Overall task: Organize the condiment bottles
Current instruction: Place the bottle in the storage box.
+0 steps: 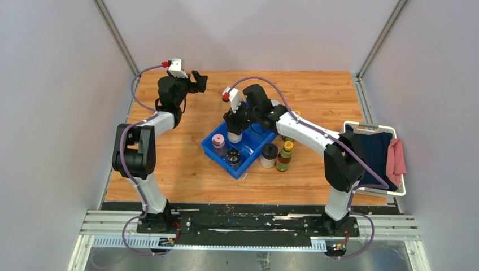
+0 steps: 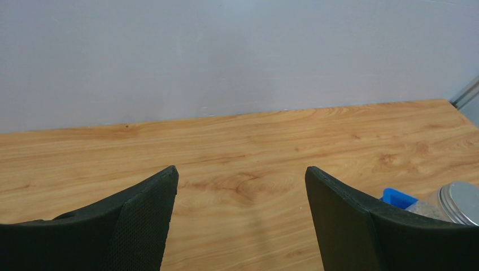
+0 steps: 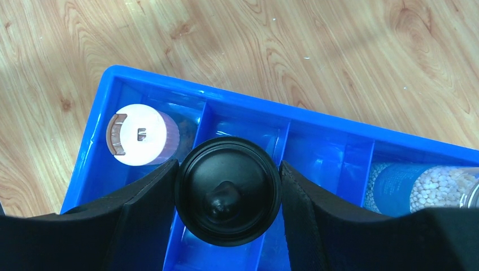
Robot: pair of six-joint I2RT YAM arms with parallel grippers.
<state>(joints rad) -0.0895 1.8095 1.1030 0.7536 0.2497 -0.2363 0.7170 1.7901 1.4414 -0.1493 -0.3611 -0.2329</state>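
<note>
Right jaws were closed partway on the black-lidded jar (image 3: 228,192), gripping its lid from above and holding it upright over the blue tray (image 3: 164,84), in the compartment beside the pink-lidded jar (image 3: 141,134), probably for lowering. Left jaws hung wide apart and empty above the counter (image 2: 237,135), apparently out of the way.

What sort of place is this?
Probably a robot test booth, not a kitchen: grey walls enclose a wooden tabletop; the white-and-black left arm and right arm are bolted to a metal rail.
</note>
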